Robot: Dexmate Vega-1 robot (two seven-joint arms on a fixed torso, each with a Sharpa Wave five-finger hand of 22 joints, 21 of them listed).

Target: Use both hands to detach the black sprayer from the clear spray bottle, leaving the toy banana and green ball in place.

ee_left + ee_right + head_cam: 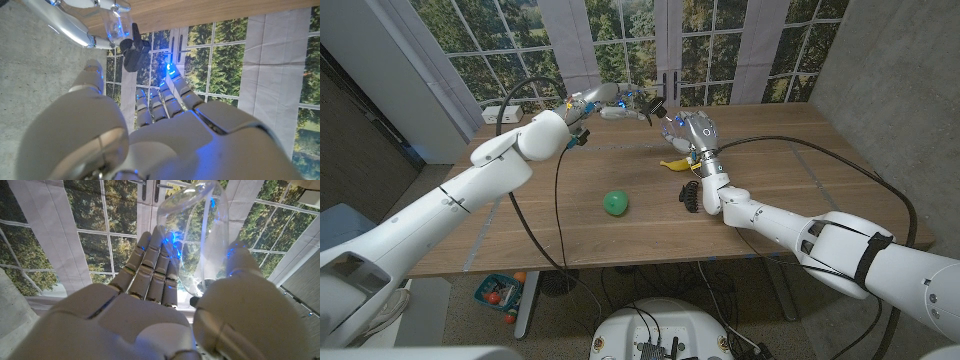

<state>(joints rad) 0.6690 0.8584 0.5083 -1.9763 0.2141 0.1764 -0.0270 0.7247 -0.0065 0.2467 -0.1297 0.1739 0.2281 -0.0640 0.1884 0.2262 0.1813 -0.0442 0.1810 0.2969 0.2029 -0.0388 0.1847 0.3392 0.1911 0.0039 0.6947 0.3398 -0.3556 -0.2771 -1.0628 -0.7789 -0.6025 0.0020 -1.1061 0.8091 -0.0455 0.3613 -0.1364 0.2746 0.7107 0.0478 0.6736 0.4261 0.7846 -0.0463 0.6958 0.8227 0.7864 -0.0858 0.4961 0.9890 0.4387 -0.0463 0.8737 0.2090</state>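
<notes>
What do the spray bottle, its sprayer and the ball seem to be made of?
Spray bottle: likely clear glossy plastic; the window shows through it.
Black sprayer: probably matte hard plastic, opaque with little shine.
Green ball: smooth, evenly coloured, perhaps rubber or plastic; the pictures cannot settle which.

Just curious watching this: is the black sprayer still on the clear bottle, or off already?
Still on. The black sprayer sits on the neck of the clear spray bottle, which the right hand holds up off the table.
</notes>
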